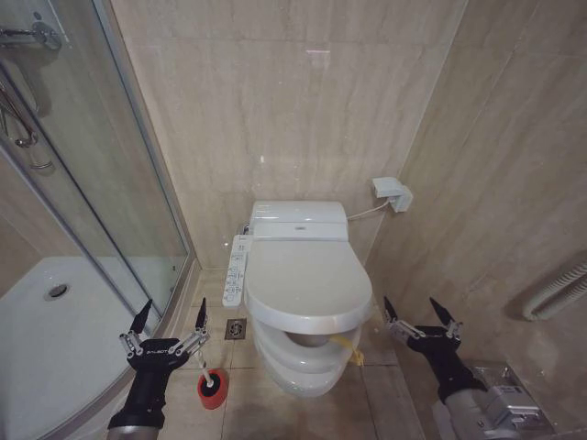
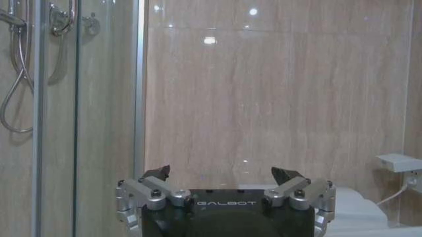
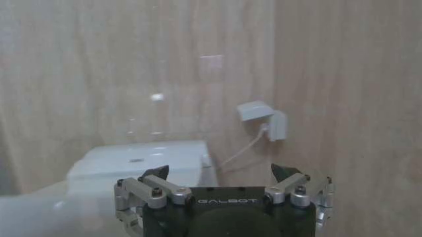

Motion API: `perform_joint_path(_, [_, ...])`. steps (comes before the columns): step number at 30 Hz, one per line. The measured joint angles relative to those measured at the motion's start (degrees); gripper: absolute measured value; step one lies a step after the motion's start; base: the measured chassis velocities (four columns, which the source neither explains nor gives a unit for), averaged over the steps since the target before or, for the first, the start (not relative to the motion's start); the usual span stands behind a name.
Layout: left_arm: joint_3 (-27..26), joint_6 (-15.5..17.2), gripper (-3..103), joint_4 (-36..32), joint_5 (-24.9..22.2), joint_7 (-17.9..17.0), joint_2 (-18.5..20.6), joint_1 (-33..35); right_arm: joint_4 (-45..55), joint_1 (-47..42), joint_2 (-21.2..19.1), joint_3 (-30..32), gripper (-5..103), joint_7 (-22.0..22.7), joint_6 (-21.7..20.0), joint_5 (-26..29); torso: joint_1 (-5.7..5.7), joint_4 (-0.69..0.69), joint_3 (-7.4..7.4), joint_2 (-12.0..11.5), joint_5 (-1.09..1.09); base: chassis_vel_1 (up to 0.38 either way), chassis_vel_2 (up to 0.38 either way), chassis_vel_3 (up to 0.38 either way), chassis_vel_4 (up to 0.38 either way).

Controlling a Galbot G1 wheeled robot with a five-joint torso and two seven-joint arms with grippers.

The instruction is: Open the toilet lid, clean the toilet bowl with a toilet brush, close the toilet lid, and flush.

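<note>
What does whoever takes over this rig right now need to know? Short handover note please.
Left claw: open, holding nothing, hovering by the shower edge above the red cup holder.
Right claw: open, holding nothing, raised to the right of the toilet near the wall.
Toilet lid: still slightly raised at the front, sinking shut, yellow cord hanging at its front right edge.
Toilet bowl: covered by the lid; its inside is hidden.
Toilet brush: standing in the red cup holder on the floor, left of the bowl.
Done: lid opened, bowl brushed, brush back in its holder.
Left: lid to finish closing, then flush.

left pincer [image 2: 223,174] spread wide before beige tiled wall [image 2: 277,98], beside glass shower door [image 2: 86,123]
</note>
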Motion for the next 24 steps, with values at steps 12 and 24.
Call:
perform_joint_path(12, [0.0, 0.0, 100, 0.0, 0.0, 0.0, 0.0, 0.0, -0.75, -0.06, 7.16, -0.04, 100, -1.82, 5.38, -4.32, 0.0, -0.01, 0.0, 0.0, 0.0, 0.0, 0.0, 0.0, 0.0])
perform_joint_path(24, [0.0, 0.0, 100, 0.0, 0.0, 0.0, 0.0, 0.0, 1.45, 0.04, 7.61, -0.5, 100, -1.2, 4.48, -2.73, 0.0, 0.0, 0.0, 0.0, 0.0, 0.0, 0.0, 0.0, 0.0])
